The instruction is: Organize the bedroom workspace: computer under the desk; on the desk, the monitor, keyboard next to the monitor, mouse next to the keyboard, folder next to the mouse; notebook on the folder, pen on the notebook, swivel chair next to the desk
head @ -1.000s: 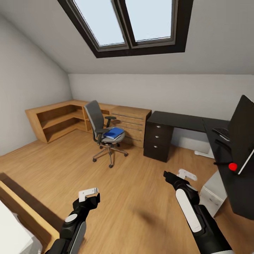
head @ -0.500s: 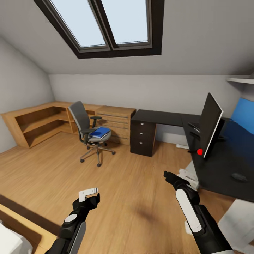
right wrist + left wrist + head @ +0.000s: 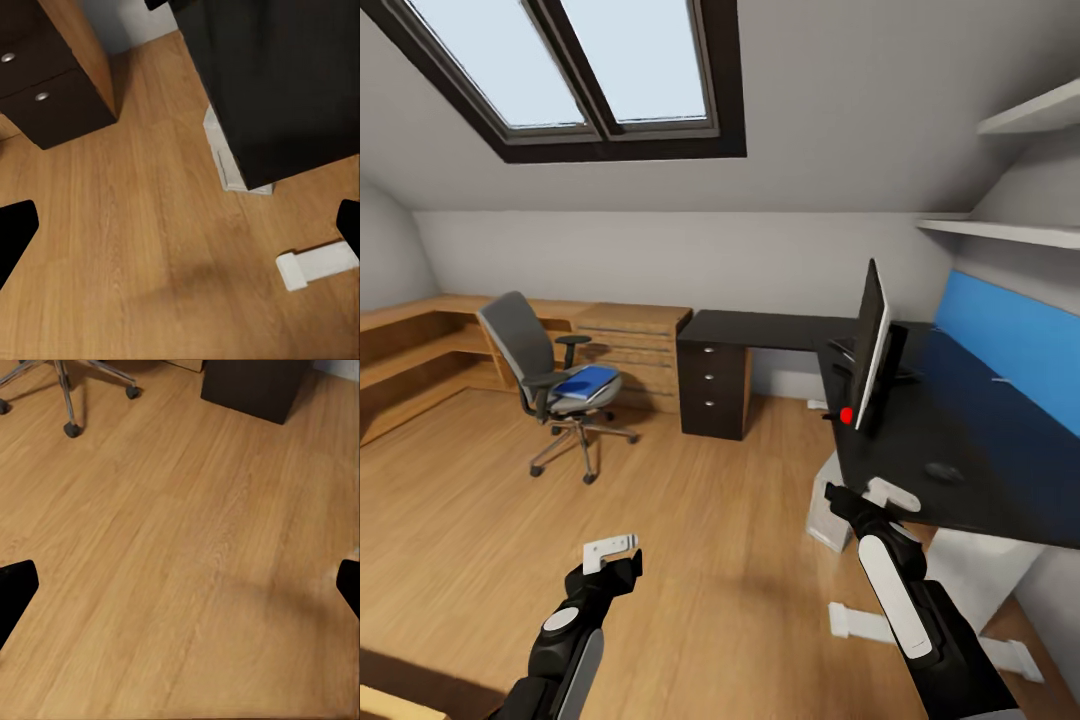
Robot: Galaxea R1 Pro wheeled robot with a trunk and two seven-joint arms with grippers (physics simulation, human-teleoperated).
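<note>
Head view of the bedroom: compared with the frame half a second earlier, the whole scene has slid leftward, a shift of the camera, not of the furniture. The swivel chair (image 3: 555, 385) stands on the wooden floor (image 3: 690, 520) well apart from the desk (image 3: 920, 440), with the blue folder (image 3: 586, 380) lying on its seat. The monitor (image 3: 870, 345), now seen nearly edge-on, stands on the black tabletop, the keyboard (image 3: 847, 349) behind it and the mouse (image 3: 944, 471) nearer the camera. More of the blue wall panel (image 3: 1010, 355) and the shelves (image 3: 1010, 232) has entered view. The left gripper (image 3: 610, 549) and right gripper (image 3: 880, 493) hang over the floor, jaws wide in both wrist views, holding nothing
</note>
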